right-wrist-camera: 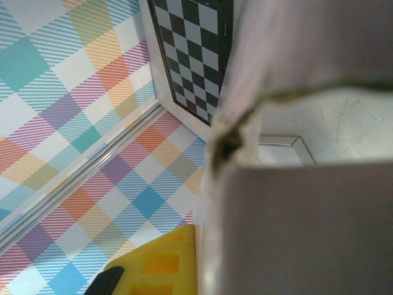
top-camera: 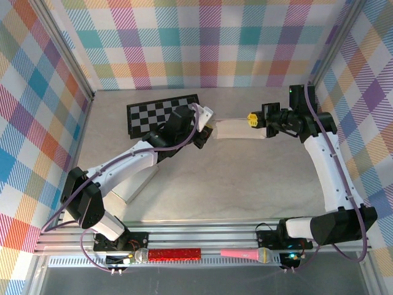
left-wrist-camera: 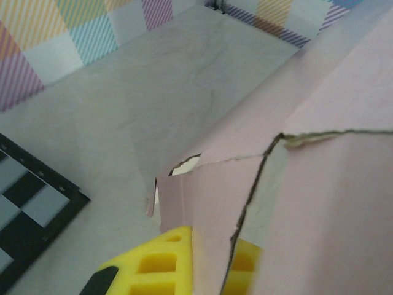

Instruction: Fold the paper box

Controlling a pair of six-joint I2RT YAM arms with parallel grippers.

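**Asker:** Pink cardboard is showing at both wrists. Where is the paper box (top-camera: 236, 128)?

**Me:** It is held up in the air above the table (top-camera: 245, 184), toward the far wall and just right of the checkerboard (top-camera: 156, 114). I am reaching in at both of its ends.

**Asker:** What are your left fingers doing?

**Me:** My left fingers (top-camera: 207, 126) are pinching the box's left end. In the left wrist view a yellow pad (left-wrist-camera: 161, 265) is pressing against one side of a flap with a rough edge. More yellow is peeking out on the flap's other side, so they are closed on the cardboard.

**Asker:** And the right?

**Me:** My right fingers (top-camera: 253, 118) are clamping the right end. In the right wrist view one yellow pad (right-wrist-camera: 161, 265) is lying against an upright wall of the box, and that wall is hiding the other finger. They are closed on it.

**Asker:** Are you reading any print or label?

**Me:** The cardboard is sitting too close to both wrist cameras and blurring, so I cannot tell. A red bar (top-camera: 175, 253) and a pink microphone (top-camera: 244, 253) are lying on the rail at the near edge, too small to read.
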